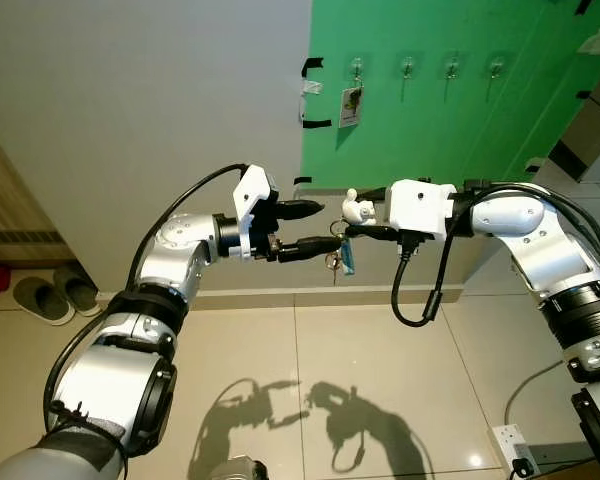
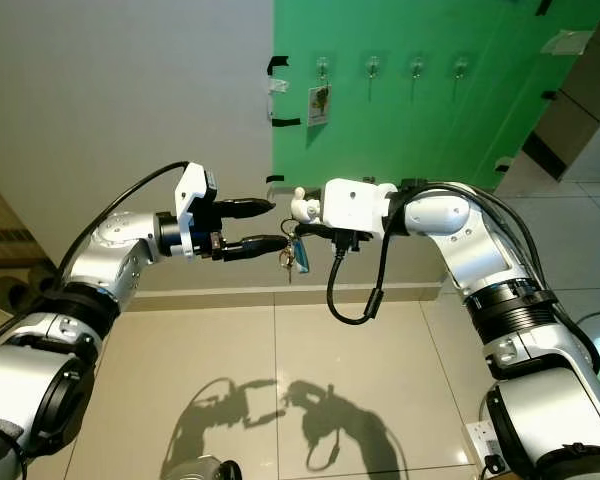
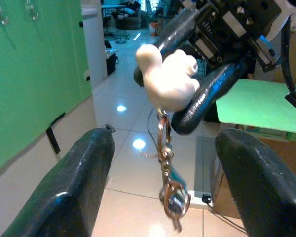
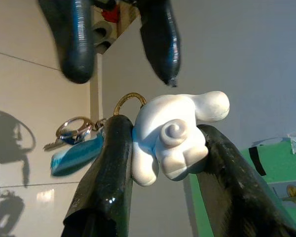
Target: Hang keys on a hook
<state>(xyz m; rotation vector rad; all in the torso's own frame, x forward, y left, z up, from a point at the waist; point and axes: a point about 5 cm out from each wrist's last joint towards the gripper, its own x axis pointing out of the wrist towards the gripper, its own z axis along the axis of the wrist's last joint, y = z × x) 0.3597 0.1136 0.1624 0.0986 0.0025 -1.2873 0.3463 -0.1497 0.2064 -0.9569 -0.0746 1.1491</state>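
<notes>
At frame centre, right gripper is clamping one white figurine with keys dangling; left gripper, fingers apart, is facing it. Four hooks are lining the green panel.

Bright light, sharp floor shadows

Grey slippers by wall, floor power strip, green panel

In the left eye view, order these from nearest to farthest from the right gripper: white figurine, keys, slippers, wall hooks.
1. White figurine, between the jaws of the right gripper.
2. Keys, hanging just below.
3. Wall hooks, above on the green panel.
4. Slippers, far left on the floor.
</notes>
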